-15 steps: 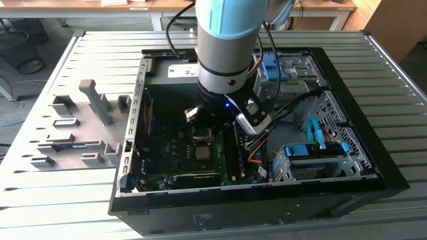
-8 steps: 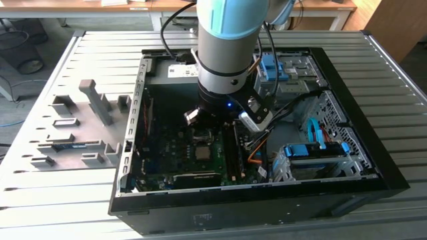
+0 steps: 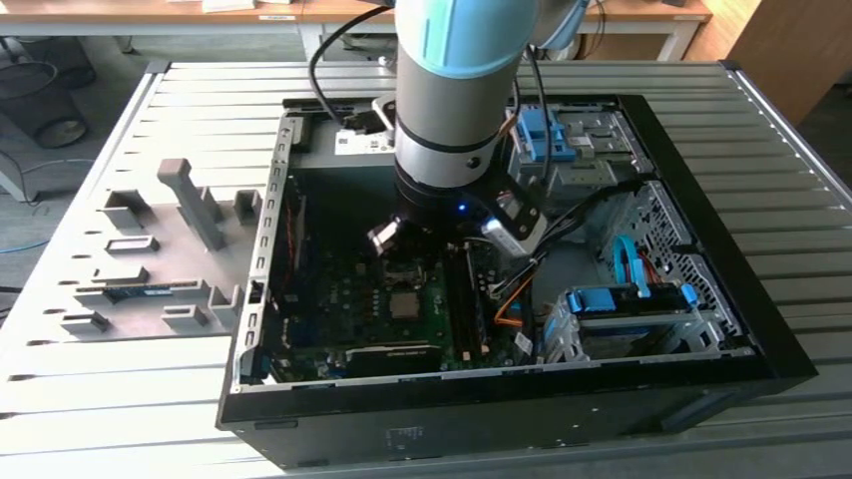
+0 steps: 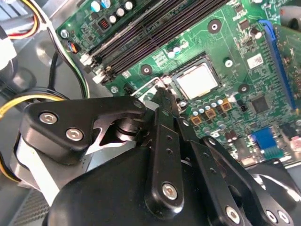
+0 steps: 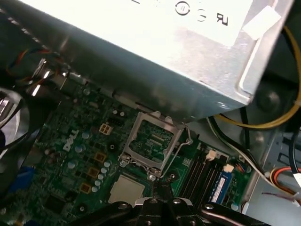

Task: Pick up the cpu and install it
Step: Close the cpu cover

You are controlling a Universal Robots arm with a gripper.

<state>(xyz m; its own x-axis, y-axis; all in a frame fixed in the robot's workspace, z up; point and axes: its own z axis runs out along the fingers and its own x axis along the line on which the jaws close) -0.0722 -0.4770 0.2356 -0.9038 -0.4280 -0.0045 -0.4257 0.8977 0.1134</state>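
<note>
green motherboard (image 4: 235, 42) holds the flat square silver cpu (image 4: 196, 81), black tool (image 4: 162, 92) closed narrow just beside it

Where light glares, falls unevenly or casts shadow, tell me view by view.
In the exterior view, daylight brightens the slatted table while the computer case lies dark inside under the arm; in the first wrist view, the metal housing glares pale next to a dimmer motherboard; in the second wrist view, the cpu shines bright beyond the dark gripper.
</note>
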